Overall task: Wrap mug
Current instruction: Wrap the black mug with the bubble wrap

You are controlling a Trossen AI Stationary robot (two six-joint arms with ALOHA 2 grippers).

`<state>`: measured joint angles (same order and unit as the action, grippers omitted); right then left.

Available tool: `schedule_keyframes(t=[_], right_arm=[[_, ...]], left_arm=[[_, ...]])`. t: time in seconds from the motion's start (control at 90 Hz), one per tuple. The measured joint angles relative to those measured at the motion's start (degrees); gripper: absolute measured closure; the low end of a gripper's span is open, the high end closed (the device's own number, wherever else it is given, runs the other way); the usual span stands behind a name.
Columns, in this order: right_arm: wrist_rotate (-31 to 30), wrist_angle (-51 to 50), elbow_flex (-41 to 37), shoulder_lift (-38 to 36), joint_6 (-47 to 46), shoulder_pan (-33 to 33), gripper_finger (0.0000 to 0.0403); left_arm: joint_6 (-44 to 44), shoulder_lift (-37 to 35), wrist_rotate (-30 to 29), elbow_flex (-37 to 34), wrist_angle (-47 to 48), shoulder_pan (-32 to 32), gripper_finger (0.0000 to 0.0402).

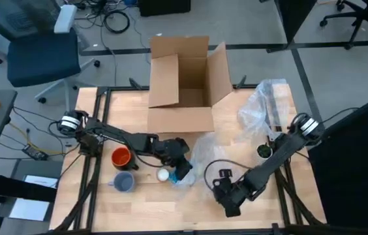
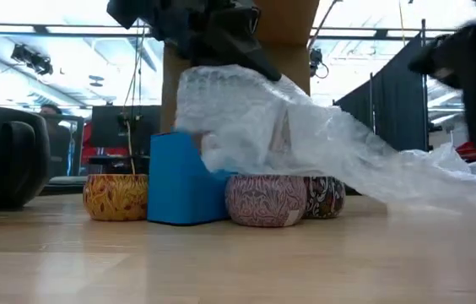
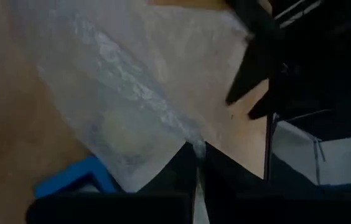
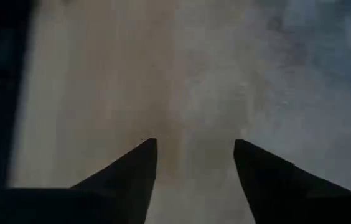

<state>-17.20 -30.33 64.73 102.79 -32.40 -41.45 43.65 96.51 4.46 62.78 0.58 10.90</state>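
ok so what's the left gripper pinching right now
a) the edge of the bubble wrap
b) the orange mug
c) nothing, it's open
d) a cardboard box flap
a: in the left wrist view the left gripper has its fingers closed on the edge of the bubble wrap, which drapes away from them.

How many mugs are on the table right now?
2 show from above: an orange mug and a grey-blue mug near the left arm. The low view shows no other under the bubble wrap.
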Motion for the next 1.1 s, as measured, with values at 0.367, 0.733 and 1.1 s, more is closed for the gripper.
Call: schedule_keyframes(t=[0.367,0.733,1.1], right_arm=[[-9.55,-10.50,7.84,14.00,-10.39,-0.94,0.0219],[-8.82,-17.67,6.97,6.79,-20.11,-0.28,0.0394],[-23.13,-23.97,7.47,-17.71,-28.68,-4.42,0.0403]], left_arm=[[-2.59,0.00,0.23,0.00,-1.07,-0.02,0.0402],[-4.67,-0.02,4.40,0.00,-5.20,-0.07,0.0402],[-2.75,-0.24,9.98,0.00,-6.20,0.27,0.0402]])
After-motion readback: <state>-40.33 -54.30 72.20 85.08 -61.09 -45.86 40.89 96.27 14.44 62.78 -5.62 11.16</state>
